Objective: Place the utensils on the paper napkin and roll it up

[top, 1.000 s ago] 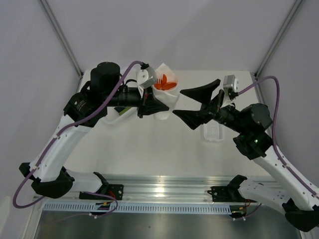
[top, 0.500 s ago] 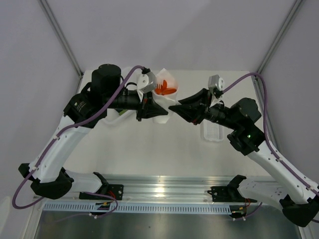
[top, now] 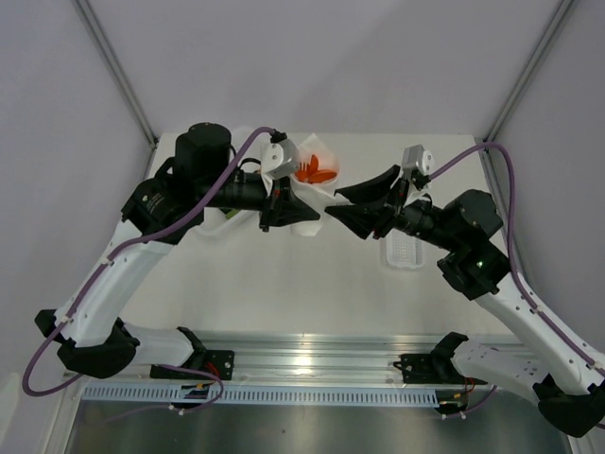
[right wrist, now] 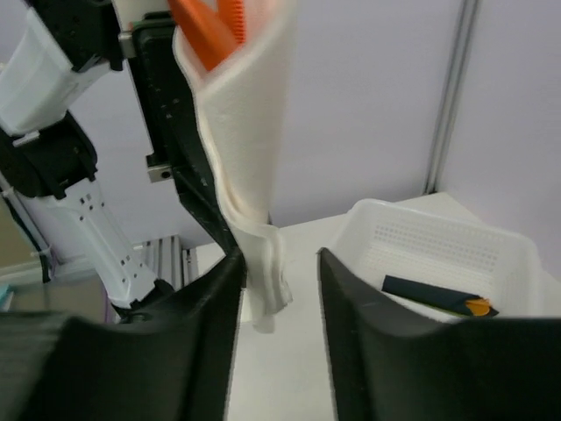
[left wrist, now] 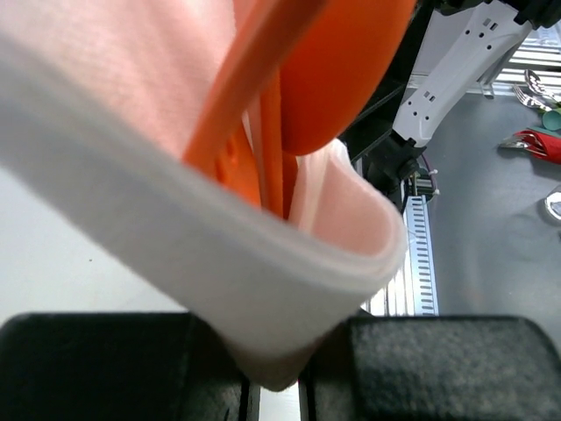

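Observation:
My left gripper (top: 288,203) is shut on the white paper napkin (top: 321,194) and holds it off the table as a loose cone. The orange fork and spoon (top: 317,170) stick out of its top. In the left wrist view the napkin's fold (left wrist: 263,289) is pinched between the black pads (left wrist: 105,368), with the orange utensils (left wrist: 289,114) inside. My right gripper (top: 333,203) is open beside it. In the right wrist view the napkin's hanging tail (right wrist: 263,281) lies between the right gripper's (right wrist: 279,263) fingers, against the left one.
A narrow ribbed white tray (top: 404,253) lies under the right arm. A large white perforated bin (right wrist: 438,254) holds a dark bar with an orange tip (right wrist: 438,298). The aluminium rail (top: 302,364) runs along the near edge.
My right gripper has moved left to the napkin and narrowed its wide-open jaws around the napkin's tail. The left gripper has held the napkin almost still.

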You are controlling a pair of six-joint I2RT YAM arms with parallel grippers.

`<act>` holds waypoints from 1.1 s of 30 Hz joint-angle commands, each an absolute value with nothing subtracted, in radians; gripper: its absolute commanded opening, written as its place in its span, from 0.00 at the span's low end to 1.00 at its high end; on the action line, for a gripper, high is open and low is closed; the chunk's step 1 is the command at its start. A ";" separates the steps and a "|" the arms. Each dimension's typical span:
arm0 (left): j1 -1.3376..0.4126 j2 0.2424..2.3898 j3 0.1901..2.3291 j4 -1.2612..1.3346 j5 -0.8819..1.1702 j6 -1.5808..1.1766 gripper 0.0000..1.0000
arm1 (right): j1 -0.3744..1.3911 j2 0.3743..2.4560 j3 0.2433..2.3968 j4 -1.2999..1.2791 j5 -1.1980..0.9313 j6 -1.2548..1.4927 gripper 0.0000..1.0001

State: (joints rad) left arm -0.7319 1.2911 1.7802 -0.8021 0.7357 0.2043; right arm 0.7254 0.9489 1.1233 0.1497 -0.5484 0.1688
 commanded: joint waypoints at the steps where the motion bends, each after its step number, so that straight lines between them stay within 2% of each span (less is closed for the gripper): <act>1: -0.729 1.261 1.786 -0.808 0.721 0.216 0.01 | 0.703 0.910 1.124 0.129 -0.443 0.146 0.58; 2: -0.729 1.262 1.786 -0.801 0.678 0.209 0.01 | 0.703 0.907 1.120 0.121 -0.407 0.149 0.62; 7: -0.727 1.266 1.783 -0.772 0.473 0.141 0.01 | 0.703 0.829 1.091 0.101 -0.237 0.170 0.59; 9: -0.729 1.269 1.782 -0.770 0.396 0.129 0.01 | 0.703 0.790 1.071 0.084 -0.189 0.178 0.54; 13: -0.729 1.279 1.786 -0.772 0.347 0.110 0.01 | 0.712 0.787 1.063 0.083 -0.228 0.198 0.48; 17: -0.729 1.289 1.792 -0.775 0.348 0.106 0.01 | 0.738 0.850 1.060 0.162 -0.320 0.232 0.39; 23: -0.729 1.293 1.790 -0.782 0.373 0.101 0.01 | 0.756 0.946 1.068 0.313 -0.385 0.296 0.39; 33: -0.729 1.296 1.787 -0.801 0.439 0.107 0.01 | 0.756 1.014 1.095 0.341 -0.370 0.304 0.43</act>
